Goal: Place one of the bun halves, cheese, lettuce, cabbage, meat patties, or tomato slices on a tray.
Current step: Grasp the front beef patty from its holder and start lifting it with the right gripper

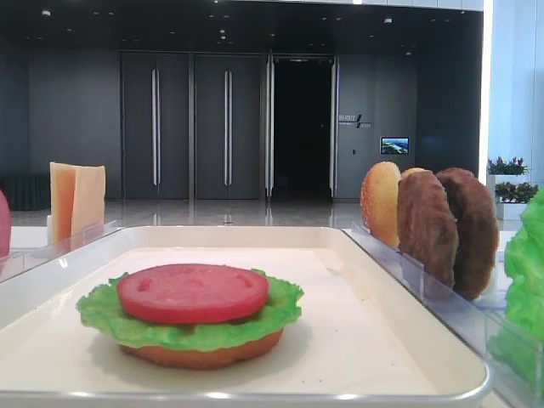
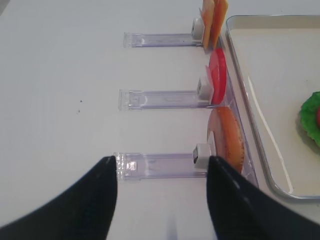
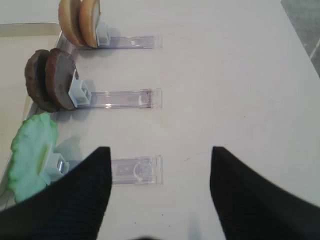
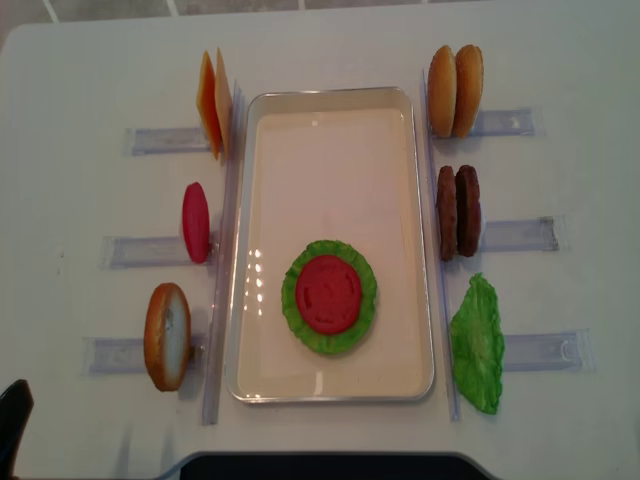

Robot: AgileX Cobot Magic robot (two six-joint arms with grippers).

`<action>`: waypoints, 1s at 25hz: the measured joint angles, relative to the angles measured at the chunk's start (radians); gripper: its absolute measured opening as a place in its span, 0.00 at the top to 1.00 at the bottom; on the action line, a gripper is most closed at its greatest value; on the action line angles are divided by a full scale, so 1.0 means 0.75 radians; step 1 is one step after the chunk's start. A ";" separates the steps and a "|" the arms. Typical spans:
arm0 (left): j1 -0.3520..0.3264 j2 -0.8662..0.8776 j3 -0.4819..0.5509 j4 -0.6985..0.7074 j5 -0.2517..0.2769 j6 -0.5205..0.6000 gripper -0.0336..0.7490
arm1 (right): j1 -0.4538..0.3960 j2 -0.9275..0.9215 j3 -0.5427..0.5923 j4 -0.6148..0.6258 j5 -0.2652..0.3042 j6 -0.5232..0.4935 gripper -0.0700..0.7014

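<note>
The meat patties (image 4: 459, 211) are standing on edge at the right of the tray (image 4: 330, 130), centre right of the frame. They are looking stiff, grainy and light; pinching one across its flat faces seems best. The right pincer (image 3: 160, 190) and left pincer (image 2: 161, 195) are both hanging released, grasping nothing.

In the overhead view the tray (image 4: 331, 130) is bare in its upper half, while upright meat patties (image 4: 458, 211) and tomato slices (image 4: 196, 222) flank its long sides.
</note>
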 joint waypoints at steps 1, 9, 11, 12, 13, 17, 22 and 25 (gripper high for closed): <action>0.000 0.000 0.000 0.000 0.000 0.000 0.39 | 0.000 0.000 0.000 0.000 0.000 0.000 0.34; 0.000 0.000 0.000 0.000 0.000 0.000 0.39 | 0.000 0.000 0.000 0.000 0.000 0.000 0.34; 0.000 0.000 0.000 0.000 0.000 0.000 0.39 | 0.000 0.000 0.000 0.000 0.000 0.000 0.34; 0.000 0.000 0.000 0.000 0.000 0.000 0.40 | 0.000 0.000 0.000 0.000 0.000 0.000 0.34; 0.000 0.000 0.000 0.000 0.000 0.000 0.40 | 0.000 0.000 0.000 0.000 0.000 0.000 0.34; 0.000 0.000 0.000 0.000 0.000 0.000 0.40 | 0.000 0.000 0.000 -0.001 0.000 0.000 0.34; 0.000 0.000 0.000 0.000 0.000 0.000 0.40 | 0.000 0.003 0.000 -0.005 0.000 0.009 0.34; 0.000 0.000 0.000 0.000 0.000 0.000 0.41 | 0.000 0.097 -0.009 -0.006 0.000 0.010 0.34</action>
